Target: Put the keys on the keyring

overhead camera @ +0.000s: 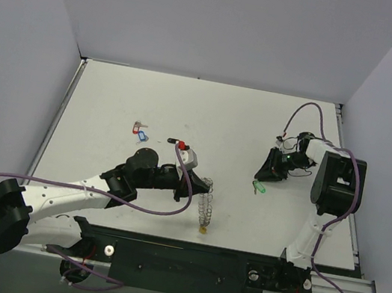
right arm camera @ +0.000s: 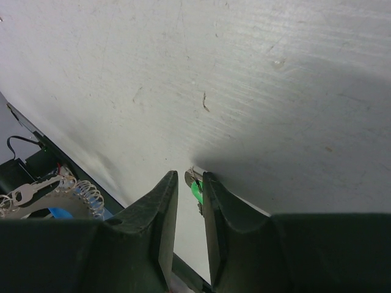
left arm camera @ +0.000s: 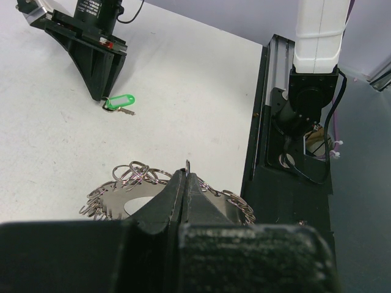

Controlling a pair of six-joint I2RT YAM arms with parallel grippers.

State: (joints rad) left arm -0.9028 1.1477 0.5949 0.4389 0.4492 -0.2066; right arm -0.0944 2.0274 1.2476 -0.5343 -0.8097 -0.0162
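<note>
left gripper (left arm camera: 186, 178) clamping keyring (left arm camera: 135, 173), centre | right gripper (right arm camera: 190, 182) slightly parted over green key (left arm camera: 119, 101), right | other keys (overhead camera: 140, 133) loose upper left | threading pending

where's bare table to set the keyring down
Bare: the far strip of table behind everything, and the gap between the keyring and green key. Crowded: around the blue and red keys, and at the right pincer over the green key.
</note>
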